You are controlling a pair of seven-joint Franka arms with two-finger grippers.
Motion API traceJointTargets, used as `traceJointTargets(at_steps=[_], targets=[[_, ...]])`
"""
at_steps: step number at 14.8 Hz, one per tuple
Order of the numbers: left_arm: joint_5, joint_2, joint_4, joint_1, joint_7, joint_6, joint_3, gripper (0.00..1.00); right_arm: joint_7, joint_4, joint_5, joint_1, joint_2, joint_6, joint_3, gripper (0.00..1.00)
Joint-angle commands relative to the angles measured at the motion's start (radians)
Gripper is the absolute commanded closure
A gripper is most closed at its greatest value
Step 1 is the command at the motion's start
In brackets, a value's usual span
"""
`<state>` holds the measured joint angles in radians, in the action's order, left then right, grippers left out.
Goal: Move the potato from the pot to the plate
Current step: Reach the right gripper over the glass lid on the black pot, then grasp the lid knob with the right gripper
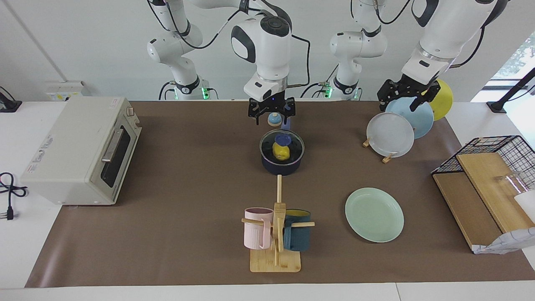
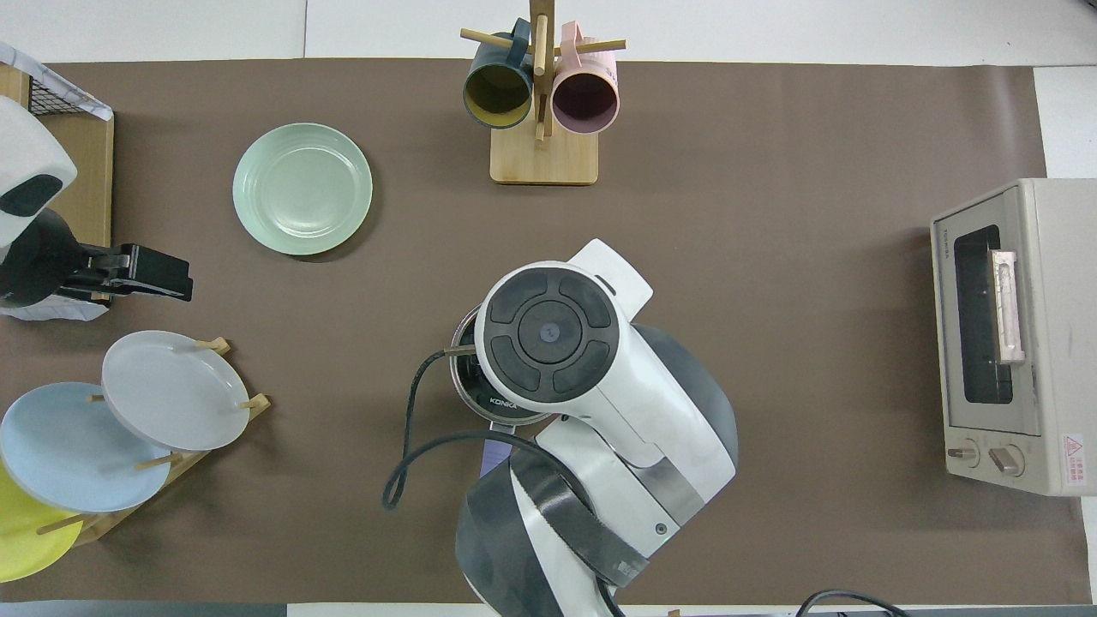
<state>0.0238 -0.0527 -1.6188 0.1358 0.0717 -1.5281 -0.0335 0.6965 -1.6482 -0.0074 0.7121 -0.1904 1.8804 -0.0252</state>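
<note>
Brown-matted table [image 1: 188,188] with pot [image 1: 282,165], plate [image 1: 374,214], toaster oven [image 1: 79,150]

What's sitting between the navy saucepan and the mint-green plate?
Nothing: in the facing view only bare brown table mat separates the dark navy saucepan from the pale mint-green plate.

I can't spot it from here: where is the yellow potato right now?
In the facing view, the potato lies inside the pot under its glass lid, mid-table, nearer to the robots than the mug rack.

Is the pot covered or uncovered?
Covered: a glass lid with a blue knob sits on the pot, potato visible beneath.
</note>
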Motion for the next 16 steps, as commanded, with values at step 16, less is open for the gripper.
traceJointTargets(at_steps=[16], targets=[[0.008,-0.006,0.0,-0.007,0.003,0.014,0.0,0.0,0.054,-0.016,-0.045,0.061,-0.17,0.206,-0.004,0.0]])
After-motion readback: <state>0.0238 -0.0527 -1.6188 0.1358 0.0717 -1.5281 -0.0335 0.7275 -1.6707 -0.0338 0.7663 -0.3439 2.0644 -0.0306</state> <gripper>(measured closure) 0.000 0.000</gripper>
